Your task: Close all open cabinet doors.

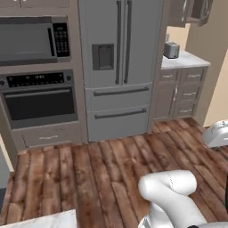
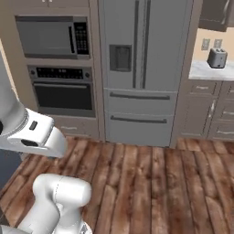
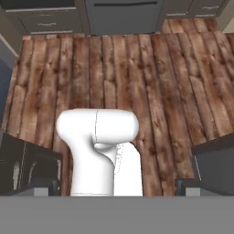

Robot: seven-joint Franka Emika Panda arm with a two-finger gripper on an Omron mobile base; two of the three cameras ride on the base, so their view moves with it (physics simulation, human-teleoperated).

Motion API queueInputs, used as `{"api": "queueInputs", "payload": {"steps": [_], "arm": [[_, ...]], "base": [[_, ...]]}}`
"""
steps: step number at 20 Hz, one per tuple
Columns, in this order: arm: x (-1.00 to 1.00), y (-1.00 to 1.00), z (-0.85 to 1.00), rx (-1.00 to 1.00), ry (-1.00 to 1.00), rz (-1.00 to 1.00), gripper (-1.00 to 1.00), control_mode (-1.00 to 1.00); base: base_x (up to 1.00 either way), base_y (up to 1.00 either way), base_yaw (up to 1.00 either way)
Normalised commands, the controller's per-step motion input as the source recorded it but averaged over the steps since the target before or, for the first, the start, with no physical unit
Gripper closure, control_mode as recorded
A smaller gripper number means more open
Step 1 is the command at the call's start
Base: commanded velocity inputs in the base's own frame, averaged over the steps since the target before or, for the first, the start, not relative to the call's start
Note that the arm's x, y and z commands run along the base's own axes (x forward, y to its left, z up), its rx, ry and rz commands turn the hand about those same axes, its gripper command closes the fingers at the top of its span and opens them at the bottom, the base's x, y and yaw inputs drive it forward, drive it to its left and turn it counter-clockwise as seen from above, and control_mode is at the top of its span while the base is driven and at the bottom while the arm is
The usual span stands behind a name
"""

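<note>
Facing the kitchen wall, both base views show a steel fridge (image 1: 119, 53) in the middle, with a microwave (image 1: 33, 40) and an oven (image 1: 40, 98) stacked to its left. To the right of the fridge is a counter (image 1: 187, 60) with a toaster (image 1: 171, 50) on it, and drawers (image 1: 189, 91) under it.

The cabinet doors (image 1: 190, 12) are on the wall above this counter, at the top right corner of the left base view. One door there hangs at an angle to the wall, so it stands open, and its curved silver handle is visible. In the right base view a dark door (image 2: 215, 14) is cut by the top right edge, above the toaster (image 2: 216, 58); I cannot tell from this view how far it is open.

The gripper (image 3: 119, 189) is well apart from the cabinets and points down at the wooden floor (image 3: 160, 82). In the hand view the two dark fingers (image 3: 212, 167) stand far from each other at the left and right sides, so the jaws are apart and nothing is between them. The arm is folded low over the floor in front of the fridge.
</note>
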Motion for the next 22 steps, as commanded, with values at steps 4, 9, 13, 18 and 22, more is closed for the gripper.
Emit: {"api": "queueInputs", "payload": {"steps": [4,9,13,18,22], "arm": [[0.0,0.0,0.0,0.0,0.0,0.0,-1.0,1.0],[0.0,0.0,0.0,0.0,0.0,0.0,-1.0,1.0],[0.0,0.0,0.0,0.0,0.0,0.0,-1.0,1.0],[0.0,0.0,0.0,0.0,0.0,0.0,-1.0,1.0],[0.0,0.0,0.0,0.0,0.0,0.0,-1.0,1.0]], "base": [[1.0,0.0,0.0],[1.0,0.0,0.0],[0.94,-0.03,0.0],[0.52,-0.53,0.0],[0.37,-0.8,0.0]]}}
